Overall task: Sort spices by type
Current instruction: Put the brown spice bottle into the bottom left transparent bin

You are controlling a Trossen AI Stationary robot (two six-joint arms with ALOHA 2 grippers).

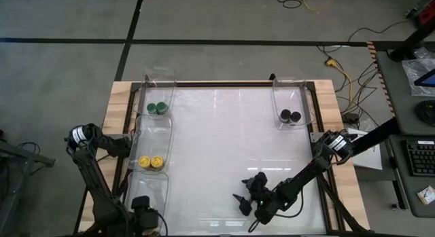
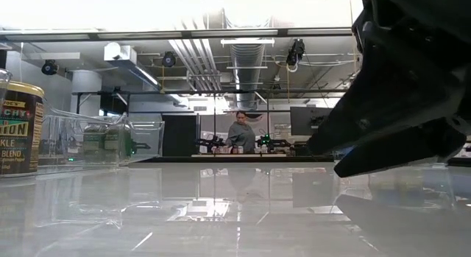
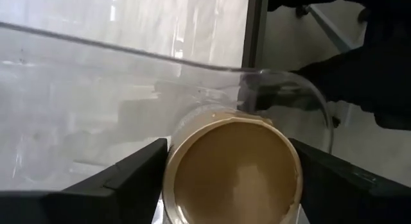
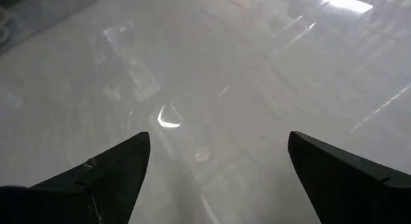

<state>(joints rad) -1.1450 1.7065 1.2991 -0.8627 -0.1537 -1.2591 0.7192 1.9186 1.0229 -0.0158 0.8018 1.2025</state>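
Straddling a tan-lidded jar [image 3: 232, 166] — left jaws, contact unclear; right jaws wide, empty.

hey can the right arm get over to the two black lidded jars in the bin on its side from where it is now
Probably yes. The right gripper hangs open and empty over the bare table, and nothing stands between it and the black-lidded jars. Their clear bin is open-topped, so it would likely have to come in from above.

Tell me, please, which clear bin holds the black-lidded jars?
The bin on the table's right side, standing alone, holds the two black-lidded jars; the left-side bins hold green and yellow ones.
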